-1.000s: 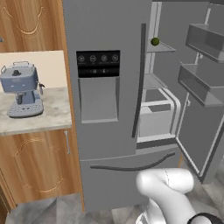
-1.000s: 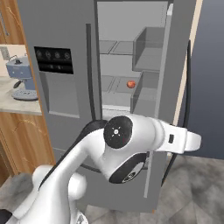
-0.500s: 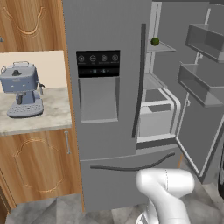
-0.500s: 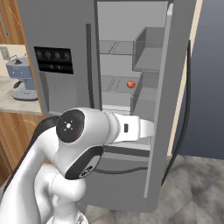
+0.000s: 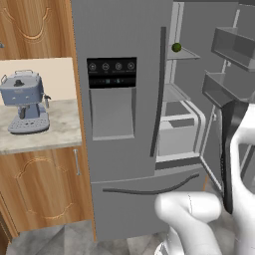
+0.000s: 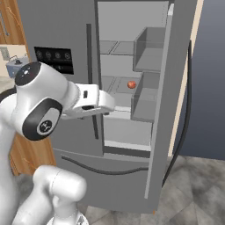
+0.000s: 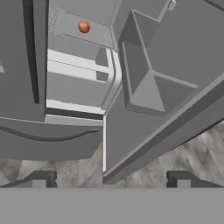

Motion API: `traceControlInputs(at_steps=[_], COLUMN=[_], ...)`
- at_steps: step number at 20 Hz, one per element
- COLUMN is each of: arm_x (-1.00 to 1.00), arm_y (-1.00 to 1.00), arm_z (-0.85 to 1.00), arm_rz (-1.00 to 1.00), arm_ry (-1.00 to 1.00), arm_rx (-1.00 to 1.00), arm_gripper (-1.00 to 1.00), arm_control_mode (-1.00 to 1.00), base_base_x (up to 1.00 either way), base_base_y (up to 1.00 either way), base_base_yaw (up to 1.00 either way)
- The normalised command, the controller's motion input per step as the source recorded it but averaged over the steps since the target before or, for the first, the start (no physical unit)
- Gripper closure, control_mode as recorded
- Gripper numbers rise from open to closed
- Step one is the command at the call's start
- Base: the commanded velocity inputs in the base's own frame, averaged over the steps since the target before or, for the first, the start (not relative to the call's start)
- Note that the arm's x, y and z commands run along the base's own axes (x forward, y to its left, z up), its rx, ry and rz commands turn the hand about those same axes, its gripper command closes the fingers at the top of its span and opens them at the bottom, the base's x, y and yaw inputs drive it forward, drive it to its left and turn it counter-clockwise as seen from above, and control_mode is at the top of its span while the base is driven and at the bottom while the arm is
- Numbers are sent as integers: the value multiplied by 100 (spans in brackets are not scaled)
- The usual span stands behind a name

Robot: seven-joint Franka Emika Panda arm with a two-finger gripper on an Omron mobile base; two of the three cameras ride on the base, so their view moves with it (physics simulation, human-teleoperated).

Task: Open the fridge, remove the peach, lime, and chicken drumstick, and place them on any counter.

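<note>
Left base view: a blue coffee machine (image 5: 25,102) stands on the desk (image 5: 55,134) at the far left, beside the fridge (image 5: 119,149). The fridge's left door is shut and its right door swung wide. The lime (image 5: 176,47) sits on an upper glass shelf inside. In the right base view the peach (image 6: 131,84) rests on a middle shelf, well apart from the arm. In the hand view the end effector (image 7: 110,179) is released, fingertips (image 7: 41,178) spread wide and holding nothing, low in front of the open door.
</note>
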Motion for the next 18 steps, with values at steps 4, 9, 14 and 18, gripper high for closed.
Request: traceControlInputs(at_steps=[4, 9, 14, 18], arm_x=[0, 30, 33, 12], arm_y=[0, 70, 100, 64], arm_z=[0, 0, 0, 0], arm_rz=[0, -2, 0, 0], arm_ry=[0, 0, 0, -3], arm_rx=[0, 16, 24, 33], arm_gripper=[-100, -100, -100, -100], arm_control_mode=[-100, -100, -100, -100], base_base_x=[0, 0, 0, 0], base_base_y=[0, 0, 0, 0], base_base_yaw=[0, 0, 0, 0])
